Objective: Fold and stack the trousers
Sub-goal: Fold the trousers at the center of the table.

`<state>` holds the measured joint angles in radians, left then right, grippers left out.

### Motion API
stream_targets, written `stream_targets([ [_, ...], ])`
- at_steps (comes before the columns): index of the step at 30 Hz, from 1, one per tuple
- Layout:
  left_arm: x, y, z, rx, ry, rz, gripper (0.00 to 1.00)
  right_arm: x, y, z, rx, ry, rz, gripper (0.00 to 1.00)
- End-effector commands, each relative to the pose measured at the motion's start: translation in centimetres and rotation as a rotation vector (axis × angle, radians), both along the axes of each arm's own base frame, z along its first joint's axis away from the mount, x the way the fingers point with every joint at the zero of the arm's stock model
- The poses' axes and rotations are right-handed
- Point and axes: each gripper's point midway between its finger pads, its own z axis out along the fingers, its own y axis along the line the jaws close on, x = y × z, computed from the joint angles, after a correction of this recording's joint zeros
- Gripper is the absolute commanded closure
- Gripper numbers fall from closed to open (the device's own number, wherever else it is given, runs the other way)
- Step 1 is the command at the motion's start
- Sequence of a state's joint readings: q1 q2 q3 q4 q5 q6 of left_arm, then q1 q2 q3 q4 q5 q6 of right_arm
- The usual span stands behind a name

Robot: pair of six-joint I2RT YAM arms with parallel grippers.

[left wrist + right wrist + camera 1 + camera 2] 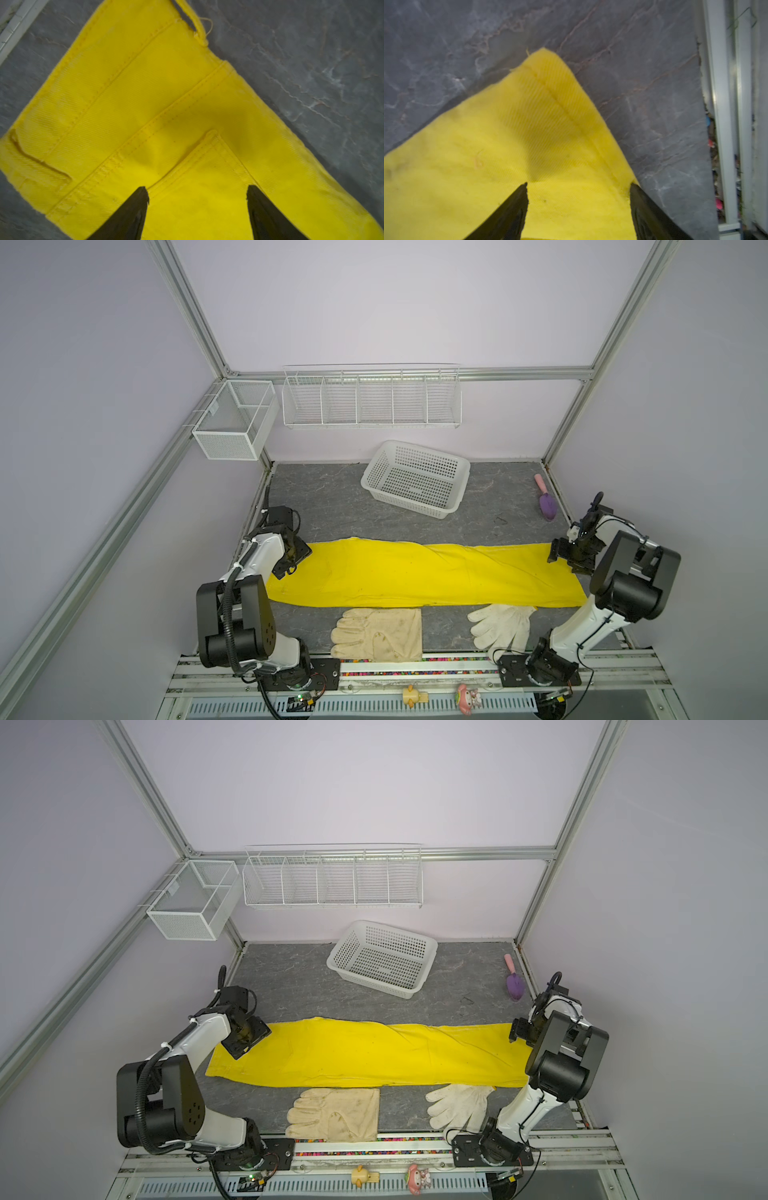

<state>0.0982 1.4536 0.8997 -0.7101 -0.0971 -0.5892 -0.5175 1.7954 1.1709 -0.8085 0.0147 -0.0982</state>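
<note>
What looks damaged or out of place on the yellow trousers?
On the trousers, a belt loop at the waistband corner sticks out over the tabletop, with a loose, frayed thread hanging from its end.

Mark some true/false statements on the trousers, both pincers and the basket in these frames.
1. The trousers lie stretched out flat on the table. True.
2. The left pincer is shut on the waistband. False: it is open over the waist end, gripping nothing.
3. The right pincer is open over the hem end. True.
4. A glove lies in the white basket. False: nothing shows inside the basket. The cream glove and the white knitted glove both lie on the table, on the robot's side of the trousers.
</note>
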Motion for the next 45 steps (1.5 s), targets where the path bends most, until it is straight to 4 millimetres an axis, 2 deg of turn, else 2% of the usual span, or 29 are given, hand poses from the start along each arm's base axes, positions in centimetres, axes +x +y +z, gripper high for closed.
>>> stream_targets([
  [1, 0.2, -0.7, 1.3, -0.034, -0.021, -0.043, 0.22, -0.6, -1.0, 0.7, -0.045, 0.034, 0.069, 0.21],
  [6, 0.4, -1.9, 1.7, -0.099, -0.05, -0.063, 0.2, -0.2, 1.1, -0.9, 0.123, 0.026, 0.074, 0.23],
  [11, 0.5, -2.1, 2.1, -0.108, -0.056, -0.079, 0.2, -0.3, 2.3, -2.2, 0.17, 0.059, 0.098, 0.27],
  [13, 0.4, -2.2, 2.0, -0.113, -0.053, -0.079, 0.2, -0.8, 2.2, -2.9, 0.146, 0.101, 0.11, 0.32],
  [15, 0.4, -2.3, 1.9, -0.119, -0.051, -0.077, 0.2, -0.8, 2.1, -3.2, 0.125, 0.123, 0.12, 0.43],
  [19, 0.4, -2.5, 1.9, -0.132, -0.056, -0.08, 0.2, -0.7, 2.0, -3.3, 0.106, 0.125, 0.11, 0.73],
  [21, 0.4, -2.6, 2.1, -0.132, -0.062, -0.084, 0.2, -0.3, 1.8, -2.2, 0.089, 0.1, 0.101, 0.83],
  [25, 0.4, -2.6, 2.5, -0.131, -0.067, -0.096, 0.2, 0.7, 2.0, 0.7, 0.082, 0.018, 0.071, 0.88],
  [28, 0.7, -2.8, 2.6, -0.142, -0.072, -0.102, 0.2, 2.0, 3.9, 3.7, 0.163, -0.107, 0.021, 0.9],
  [33, 0.8, -3.0, 2.7, -0.15, -0.074, -0.111, 0.2, 2.8, 6.6, 8.9, 0.216, -0.245, 0.002, 0.93],
  [37, 1.0, -3.1, 2.7, -0.155, -0.072, -0.116, 0.2, 1.9, 8.9, 13.0, 0.227, -0.31, 0.0, 0.93],
  [40, 1.3, -3.2, 2.6, -0.166, -0.078, -0.115, 0.2, 1.2, 11.4, 15.7, 0.27, -0.368, 0.005, 0.93],
  [45, 1.5, -3.3, 2.7, -0.173, -0.085, -0.118, 0.2, 0.3, 17.4, 19.9, 0.406, -0.447, 0.051, 0.93],
])
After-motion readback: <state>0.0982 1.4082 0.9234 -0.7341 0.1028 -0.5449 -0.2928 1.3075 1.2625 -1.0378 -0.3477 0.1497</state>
